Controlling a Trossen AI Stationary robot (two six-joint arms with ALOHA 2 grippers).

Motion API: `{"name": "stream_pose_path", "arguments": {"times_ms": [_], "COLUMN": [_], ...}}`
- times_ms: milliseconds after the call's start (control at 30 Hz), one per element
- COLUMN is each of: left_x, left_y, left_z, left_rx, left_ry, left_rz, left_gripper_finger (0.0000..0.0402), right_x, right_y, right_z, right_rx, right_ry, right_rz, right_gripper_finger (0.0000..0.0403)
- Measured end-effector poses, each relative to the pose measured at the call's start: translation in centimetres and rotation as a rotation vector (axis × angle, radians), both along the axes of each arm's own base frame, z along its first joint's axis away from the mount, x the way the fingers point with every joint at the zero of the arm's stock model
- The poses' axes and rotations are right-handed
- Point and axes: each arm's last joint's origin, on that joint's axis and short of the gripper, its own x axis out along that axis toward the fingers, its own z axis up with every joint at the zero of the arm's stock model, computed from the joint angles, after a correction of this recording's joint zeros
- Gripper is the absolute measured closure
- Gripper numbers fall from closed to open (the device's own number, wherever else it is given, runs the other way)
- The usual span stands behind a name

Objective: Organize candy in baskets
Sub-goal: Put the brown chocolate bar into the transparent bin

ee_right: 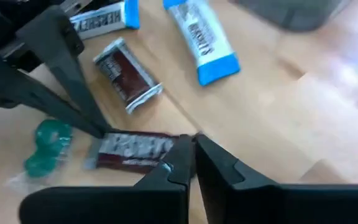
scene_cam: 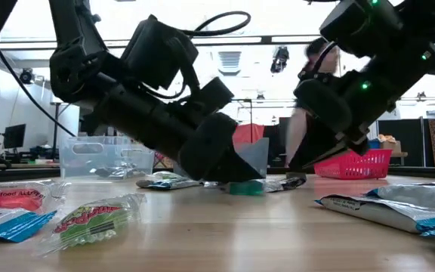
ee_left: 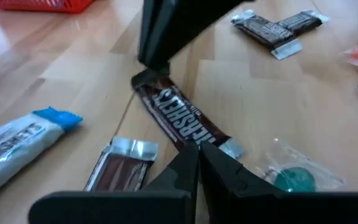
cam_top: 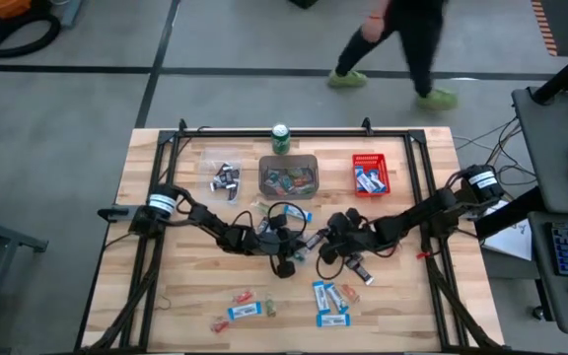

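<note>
At the table's centre, a dark brown Hershey's bar (ee_left: 182,121) lies between both grippers: the left gripper (ee_left: 197,155) is shut beside one crimped end, the right gripper (ee_right: 193,149) is nearly shut near the other. The bar should be carried to the clear basket (cam_top: 225,177), where dark bars are already held. Three baskets are counted: clear, grey basket (cam_top: 290,177) and red basket (cam_top: 371,174). One green can (cam_top: 281,138) stands behind. Loose blue-and-white bars (cam_top: 331,301) number about five; an exact count cannot be made.
</note>
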Motion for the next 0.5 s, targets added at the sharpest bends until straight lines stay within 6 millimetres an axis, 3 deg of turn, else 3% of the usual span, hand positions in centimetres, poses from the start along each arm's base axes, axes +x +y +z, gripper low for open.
{"name": "stream_pose_path", "arguments": {"times_ms": [133, 500], "left_x": [0.3, 0.2], "left_y": [-0.1, 0.0], "left_z": [-0.6, -1.0], "left_rx": [-0.001, 0.002], "left_ry": [0.002, 0.023], "left_rz": [0.004, 0.008], "left_gripper_finger": [0.0401, 0.0401], "right_x": [0.1, 0.3], "right_y": [-0.3, -1.3], "right_z": [-0.1, 0.0], "right_rx": [0.072, 0.024], "right_ry": [0.001, 0.006], "right_rz": [-0.006, -0.032], "right_gripper_finger": [0.0354, 0.0256]}}
